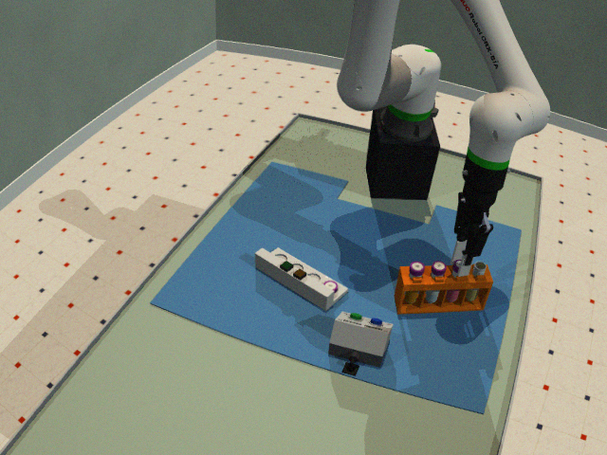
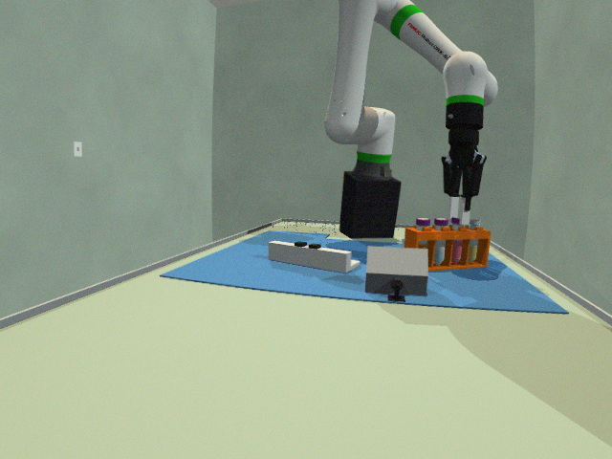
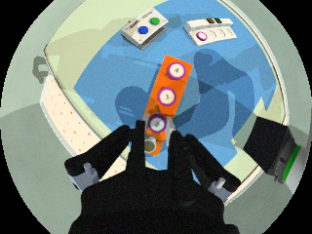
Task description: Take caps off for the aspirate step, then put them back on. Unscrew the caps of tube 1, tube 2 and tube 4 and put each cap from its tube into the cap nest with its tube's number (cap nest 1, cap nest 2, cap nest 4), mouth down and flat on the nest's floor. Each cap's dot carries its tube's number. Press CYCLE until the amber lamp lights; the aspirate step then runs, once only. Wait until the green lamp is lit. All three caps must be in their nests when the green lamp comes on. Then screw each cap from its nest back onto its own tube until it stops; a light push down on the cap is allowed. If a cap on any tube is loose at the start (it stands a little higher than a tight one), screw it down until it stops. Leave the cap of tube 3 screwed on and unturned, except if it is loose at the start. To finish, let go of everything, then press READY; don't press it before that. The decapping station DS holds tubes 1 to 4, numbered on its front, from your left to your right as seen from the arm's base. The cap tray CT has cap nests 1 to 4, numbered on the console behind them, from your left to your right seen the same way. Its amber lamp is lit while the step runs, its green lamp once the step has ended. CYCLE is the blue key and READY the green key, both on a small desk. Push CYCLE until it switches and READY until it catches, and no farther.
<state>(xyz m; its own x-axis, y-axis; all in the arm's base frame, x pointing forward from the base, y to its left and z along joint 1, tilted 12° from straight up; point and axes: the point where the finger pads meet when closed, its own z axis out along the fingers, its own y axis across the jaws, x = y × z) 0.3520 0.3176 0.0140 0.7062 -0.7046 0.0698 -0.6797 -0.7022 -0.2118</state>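
The orange decapping station (image 1: 443, 288) holds four tubes. My gripper (image 1: 460, 266) stands upright over it and is shut on the purple cap of tube 2 (image 1: 457, 265), which sits on its tube. In the wrist view the fingers clasp this cap (image 3: 156, 124). Tube 1 (image 1: 479, 267) beside it has no cap and its mouth is open. Tube 3 (image 1: 438, 268) and tube 4 (image 1: 416, 267) carry purple caps. One purple cap (image 1: 331, 286) lies in the end nest of the white cap tray (image 1: 300, 283), on tube 1's side. It also shows in the wrist view (image 3: 202, 37).
The tray's two lamps (image 1: 292, 269) look dark. The small grey desk (image 1: 359, 335) with the green key (image 1: 356, 316) and the blue key (image 1: 377, 320) stands in front of the station. The arm's black base (image 1: 401, 161) is behind it.
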